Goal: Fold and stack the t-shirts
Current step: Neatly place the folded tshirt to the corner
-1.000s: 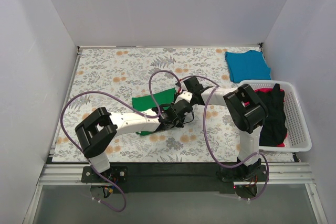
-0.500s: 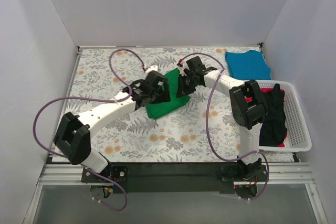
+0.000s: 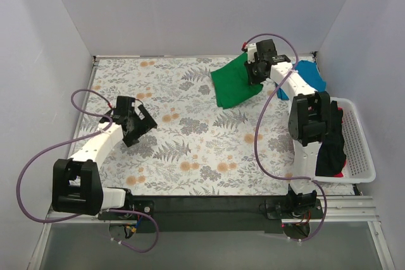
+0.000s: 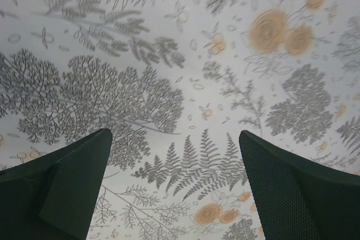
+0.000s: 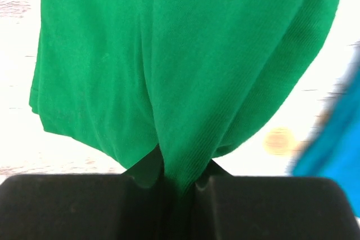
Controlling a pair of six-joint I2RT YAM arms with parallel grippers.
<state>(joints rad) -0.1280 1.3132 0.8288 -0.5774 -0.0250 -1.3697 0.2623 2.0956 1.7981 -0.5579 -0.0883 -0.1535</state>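
– Right claw (image 3: 255, 73), what is it doing?
– It's nearly closed, pinching a bunched fold of the bright green t-shirt (image 3: 233, 85). The wrist view shows the cloth squeezed between its fingers (image 5: 236, 195).
– Where is that from the white basket (image 3: 362, 156)?
– Beyond the basket's far end and off to its left, near the back of the flowered desk (image 3: 190, 150). The shirt spreads leftward from the claw.
– And the teal-blue t-shirt (image 3: 313, 77)?
– Flat on the desk, just beyond the basket's far end, close beside that same claw. A black t-shirt (image 3: 329, 147) and some red-pink cloth (image 3: 342, 173) sit inside the basket.
– Left claw (image 3: 136, 124)?
– Well to the left of the basket, fingers spread wide over bare desk, holding nothing.
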